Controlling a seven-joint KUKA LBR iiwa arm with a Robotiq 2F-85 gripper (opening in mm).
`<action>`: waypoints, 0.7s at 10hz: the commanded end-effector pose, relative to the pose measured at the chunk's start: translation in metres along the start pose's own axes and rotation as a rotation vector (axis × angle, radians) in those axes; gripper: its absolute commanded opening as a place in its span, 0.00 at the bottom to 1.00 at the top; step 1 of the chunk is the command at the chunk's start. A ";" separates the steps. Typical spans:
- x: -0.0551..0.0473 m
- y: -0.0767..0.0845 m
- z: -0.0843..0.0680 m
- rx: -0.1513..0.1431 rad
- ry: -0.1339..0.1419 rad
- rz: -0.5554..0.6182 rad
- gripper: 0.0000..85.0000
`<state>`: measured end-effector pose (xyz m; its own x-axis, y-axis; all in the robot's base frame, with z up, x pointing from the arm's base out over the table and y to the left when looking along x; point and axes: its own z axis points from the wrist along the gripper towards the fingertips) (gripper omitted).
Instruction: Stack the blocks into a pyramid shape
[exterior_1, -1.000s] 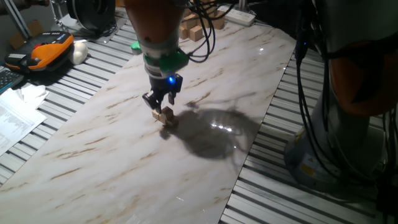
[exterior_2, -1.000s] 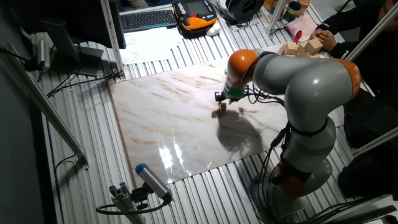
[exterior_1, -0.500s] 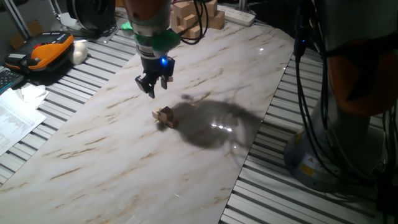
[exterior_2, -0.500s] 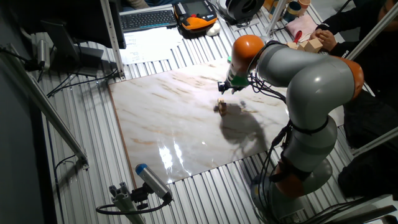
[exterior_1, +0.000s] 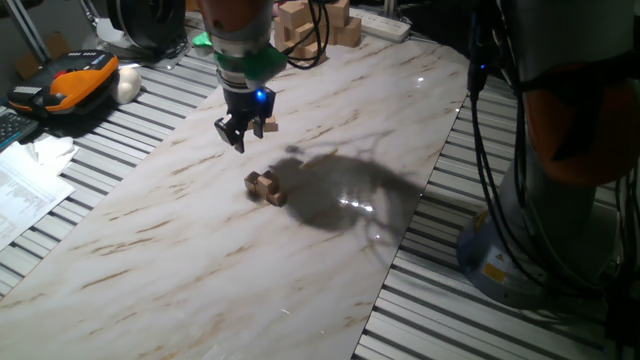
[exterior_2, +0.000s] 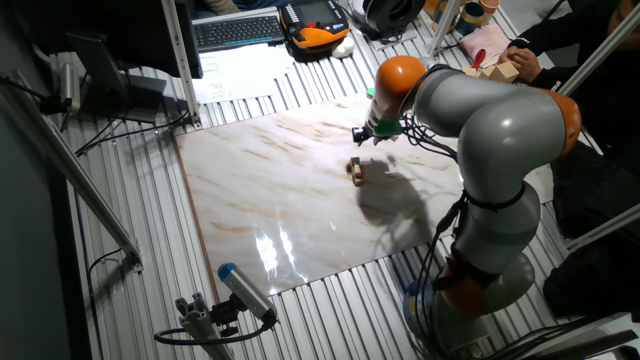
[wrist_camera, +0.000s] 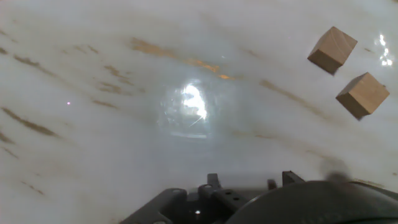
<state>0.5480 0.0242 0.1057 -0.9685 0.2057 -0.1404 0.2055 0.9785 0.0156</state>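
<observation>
Three small light-tan wooden cubes (exterior_1: 265, 187) form a little stack on the marble board (exterior_1: 180, 260), one resting on two. They also show in the other fixed view (exterior_2: 356, 170). In the hand view two other cubes sit at the upper right, one cube (wrist_camera: 332, 49) above the other cube (wrist_camera: 362, 94), with a narrow gap between them. My gripper (exterior_1: 243, 133) hangs above the board, behind and left of the cubes, open and empty; it also shows in the other fixed view (exterior_2: 365, 135). The fingers show at the bottom edge of the hand view. A small cube also shows just beyond the gripper, right of its fingers.
A pile of larger pale wooden blocks (exterior_1: 310, 25) stands at the board's far end, also seen in the other fixed view (exterior_2: 485, 75). An orange device (exterior_1: 75, 80), papers (exterior_1: 20, 190) and cables lie off the board's left. The arm's base (exterior_1: 500, 250) stands at the right.
My gripper has let go of a cube on top of two others, then risen and moved back and left, away from the three stacked cubes. The cubes stay on the board.
</observation>
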 end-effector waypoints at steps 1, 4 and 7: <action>0.000 -0.001 0.001 -0.001 -0.002 -0.006 0.60; 0.000 0.000 0.000 -0.035 0.030 -0.020 0.40; 0.000 0.000 0.000 -0.057 0.107 0.051 0.20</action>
<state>0.5479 0.0247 0.1051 -0.9711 0.2361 -0.0353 0.2330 0.9696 0.0742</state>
